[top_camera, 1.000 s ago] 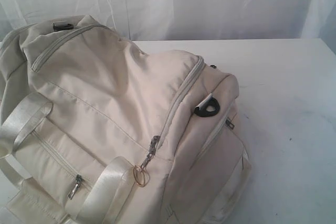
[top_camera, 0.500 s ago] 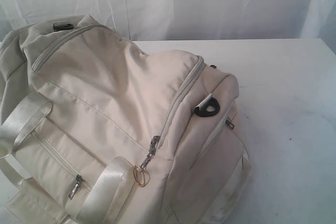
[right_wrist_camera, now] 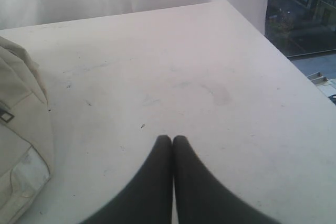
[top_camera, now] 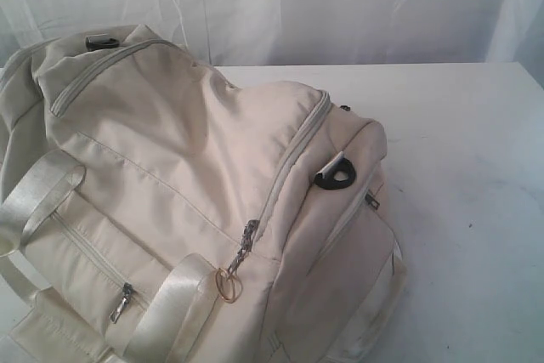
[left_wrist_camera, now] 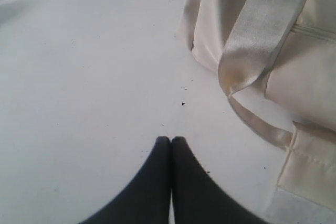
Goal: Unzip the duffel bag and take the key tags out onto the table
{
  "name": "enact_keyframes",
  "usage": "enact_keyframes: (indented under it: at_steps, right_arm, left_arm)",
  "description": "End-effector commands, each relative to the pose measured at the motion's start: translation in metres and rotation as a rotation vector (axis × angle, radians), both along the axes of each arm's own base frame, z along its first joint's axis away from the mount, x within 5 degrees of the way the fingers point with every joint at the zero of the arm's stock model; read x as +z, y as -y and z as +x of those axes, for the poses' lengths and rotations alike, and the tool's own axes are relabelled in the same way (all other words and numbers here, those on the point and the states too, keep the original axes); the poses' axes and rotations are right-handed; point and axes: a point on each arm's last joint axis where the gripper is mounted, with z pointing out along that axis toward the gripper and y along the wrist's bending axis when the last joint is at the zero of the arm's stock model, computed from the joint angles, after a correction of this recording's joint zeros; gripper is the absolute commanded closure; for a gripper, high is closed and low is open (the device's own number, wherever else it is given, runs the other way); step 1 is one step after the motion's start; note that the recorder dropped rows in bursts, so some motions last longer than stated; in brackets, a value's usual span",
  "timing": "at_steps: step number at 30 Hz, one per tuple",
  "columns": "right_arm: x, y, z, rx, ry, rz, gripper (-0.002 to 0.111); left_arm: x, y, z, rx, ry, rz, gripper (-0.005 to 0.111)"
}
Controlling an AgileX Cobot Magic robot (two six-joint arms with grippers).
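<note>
**Left tool** (left_wrist_camera: 171, 139): dark fingers pressed together, nothing between them, low over bare desk (left_wrist_camera: 94, 87).
- Bag (left_wrist_camera: 310, 72): just beside this tool and ahead of its tips, not touching.
- Strap (left_wrist_camera: 262, 30): pale webbing hanging in a loop down the bag's side, the nearest part to this tool.

**Right tool** (right_wrist_camera: 172, 138): fingers together, empty, over open desk.
- Bag end lies off to one side, apart.
- Window (right_wrist_camera: 302, 9): ahead, past the desk's far corner.

**Bag**, exterior view (top_camera: 170, 176): cream, on the desk's left part.
- Zipper (top_camera: 293, 155): closed.
- Ring pull (top_camera: 228, 285): hangs at the zipper's near end.
- D-ring (top_camera: 334, 176) and clip (top_camera: 101, 41): black.
- Curtain (top_camera: 340, 6): white, behind.
</note>
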Motion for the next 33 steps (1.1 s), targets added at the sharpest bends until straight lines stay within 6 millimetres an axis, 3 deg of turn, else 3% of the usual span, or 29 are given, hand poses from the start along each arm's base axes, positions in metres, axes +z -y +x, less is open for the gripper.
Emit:
enact_keyframes:
  at_steps: [1,3,6,9,11,14,18,20,22,27,33]
  right_arm:
    - [0.001,-0.001,0.0,0.009,0.03,0.002,0.108]
    - [0.011,-0.002,0.002,0.019,0.129,0.047,0.108]
    - [0.038,-0.004,0.002,0.018,0.391,0.51,0.108]
    - [0.057,-0.002,-0.004,0.052,0.603,0.581,0.108]
    - [0.054,-0.003,-0.002,0.039,0.515,0.571,0.108]
    - [0.07,-0.004,-0.007,0.026,0.378,0.43,0.108]
    - [0.098,-0.007,-0.012,0.111,0.219,0.037,0.108]
    - [0.107,-0.015,-0.009,0.248,0.074,-0.137,0.108]
    - [0.112,-0.027,-0.004,0.401,-0.042,-0.18,0.108]
    - [0.134,-0.061,0.02,0.675,-0.123,0.091,0.108]
    - [0.153,-0.077,0.04,0.793,-0.06,0.237,0.108]
  left_arm:
    - [0.0,-0.001,0.0,-0.004,0.002,0.04,0.107]
    - [0.0,-0.001,0.0,-0.004,0.006,0.04,0.107]
    - [0.004,0.0,0.001,-0.008,0.054,0.031,0.107]
    - [0.013,0.001,0.004,-0.02,0.154,0.034,0.107]
    - [0.019,0.002,0.005,-0.03,0.226,0.039,0.107]
    - [0.034,0.004,0.006,-0.05,0.39,0.042,0.107]
    - [0.063,0.008,0.001,-0.089,0.72,-0.22,0.107]
    - [0.064,0.008,0.0,-0.089,0.734,-0.373,0.107]
    - [0.063,0.007,0.001,-0.059,0.664,-0.469,0.107]
    - [0.084,0.006,0.004,-0.033,0.595,-0.43,0.107]
    - [0.142,0.005,0.02,-0.053,0.606,-0.225,0.107]
